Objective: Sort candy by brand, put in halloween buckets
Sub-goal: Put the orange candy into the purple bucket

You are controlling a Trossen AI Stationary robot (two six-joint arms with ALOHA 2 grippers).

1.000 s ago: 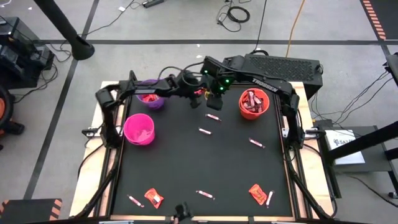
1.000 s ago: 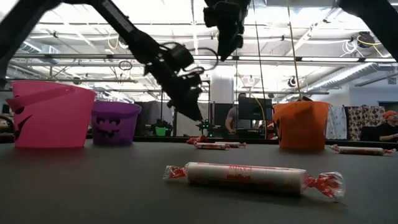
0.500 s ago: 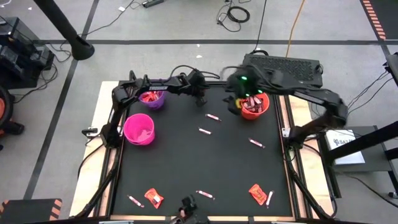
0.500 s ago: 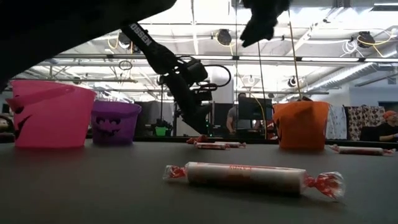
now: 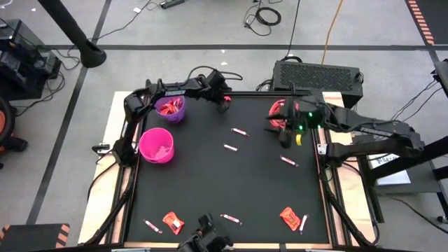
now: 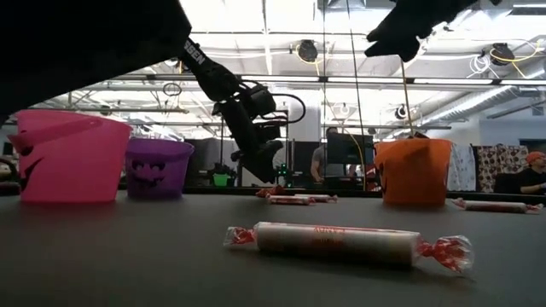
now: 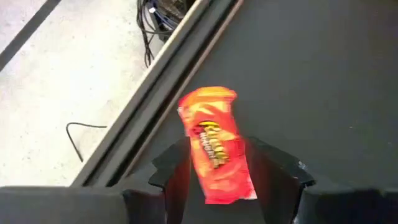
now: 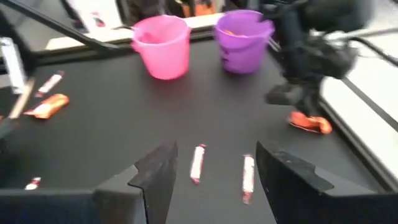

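Pincer of the left arm (image 5: 224, 103) is seen at the far edge of the counter (image 5: 231, 182), just right of the purple bucket (image 5: 169, 108); its fingers (image 7: 174, 165) stand apart on either side of an orange-red candy packet (image 7: 214, 143) that lies flat on the black surface beside the counter's rim, and whether the fingers touch the packet cannot be told. The right pincer (image 5: 285, 134) is held above the counter over the near side of the orange bucket (image 5: 278, 110), with its fingers (image 8: 158, 168) spread apart and nothing between them. Red candy is seen inside the purple bucket, while the magenta-pink bucket (image 5: 156, 145) stands nearer, along the left side. Three thin pinkish-white sticks (image 5: 240, 131) lie scattered across the middle of the counter, well apart from one another. Along the near edge are found two more orange-red packets (image 5: 173, 222), one toward each corner, and further sticks beside them. In the low view, one stick (image 6: 337, 240) lies closest to the camera, with the three buckets standing behind it.
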